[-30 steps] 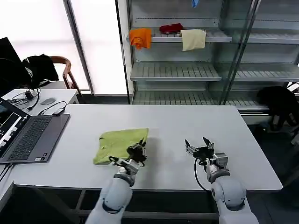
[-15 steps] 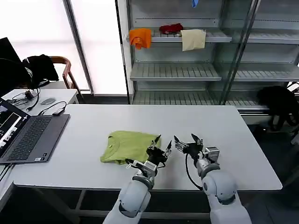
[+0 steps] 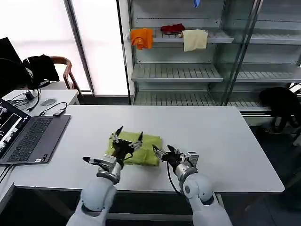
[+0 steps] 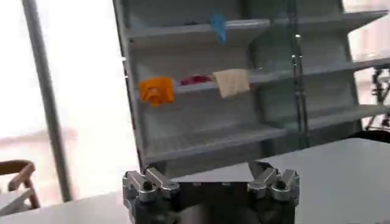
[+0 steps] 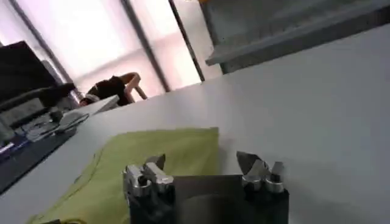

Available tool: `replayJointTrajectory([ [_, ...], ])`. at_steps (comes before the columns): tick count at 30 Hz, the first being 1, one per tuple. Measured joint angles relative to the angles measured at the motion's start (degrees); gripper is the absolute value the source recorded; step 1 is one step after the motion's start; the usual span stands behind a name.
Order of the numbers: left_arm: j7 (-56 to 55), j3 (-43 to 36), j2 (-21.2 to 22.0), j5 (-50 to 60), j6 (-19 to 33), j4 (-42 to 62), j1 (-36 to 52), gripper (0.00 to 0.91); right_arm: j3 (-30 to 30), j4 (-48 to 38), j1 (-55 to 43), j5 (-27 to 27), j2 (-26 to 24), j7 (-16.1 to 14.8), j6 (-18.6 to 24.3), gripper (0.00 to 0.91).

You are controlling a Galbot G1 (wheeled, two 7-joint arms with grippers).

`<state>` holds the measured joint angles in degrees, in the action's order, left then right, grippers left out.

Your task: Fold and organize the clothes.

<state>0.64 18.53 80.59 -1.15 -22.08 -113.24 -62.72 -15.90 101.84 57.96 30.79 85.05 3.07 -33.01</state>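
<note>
Lime-green T-shirt [image 3: 136, 148] is seen folded on the bench [image 3: 225, 136], between the left claw [image 3: 126, 140] and right claw [image 3: 162, 153]; both are spread wide, nothing gripped, apparently poised at its edges for tidying.

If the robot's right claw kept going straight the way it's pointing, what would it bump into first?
Most likely the green T-shirt. The open right gripper points at its near edge, just short of the cloth, though exact depth is hard to judge.

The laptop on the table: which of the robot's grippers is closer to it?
Left. The left gripper hovers over the green T-shirt, on the laptop's side; the right gripper sits at the shirt's right edge.
</note>
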Motion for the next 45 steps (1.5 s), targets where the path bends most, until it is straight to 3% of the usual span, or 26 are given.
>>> replayJointTrajectory([
  [12, -0.3, 5.4, -0.9, -3.5, -0.8, -2.0, -0.6, 0.907, 1.6, -1.2, -0.3, 5.0, 0.4, 3.8, -0.2, 0.000],
  [27, -0.8, 8.9, -1.5, -4.9, -1.0, -3.3, -1.7, 0.907, 0.9, -0.2, -0.4, 6.5, 0.6, 6.7, -0.2, 0.000],
  [41, -0.9, 9.0, -1.3, -5.2, -1.4, -3.2, -2.3, 0.907, -3.4, 3.4, 1.5, 7.0, -5.4, 6.9, -0.4, 0.000],
  [42, -0.9, 8.9, -1.3, -5.2, -1.4, -3.2, -2.3, 0.907, -3.6, 3.4, 1.7, 6.8, -5.8, 6.7, -0.4, 0.907],
  [45, -0.9, 8.7, -1.2, -5.2, -1.5, -3.0, -2.6, 0.907, -4.4, 3.4, 2.4, 5.0, -6.6, 5.7, -0.3, 0.907],
])
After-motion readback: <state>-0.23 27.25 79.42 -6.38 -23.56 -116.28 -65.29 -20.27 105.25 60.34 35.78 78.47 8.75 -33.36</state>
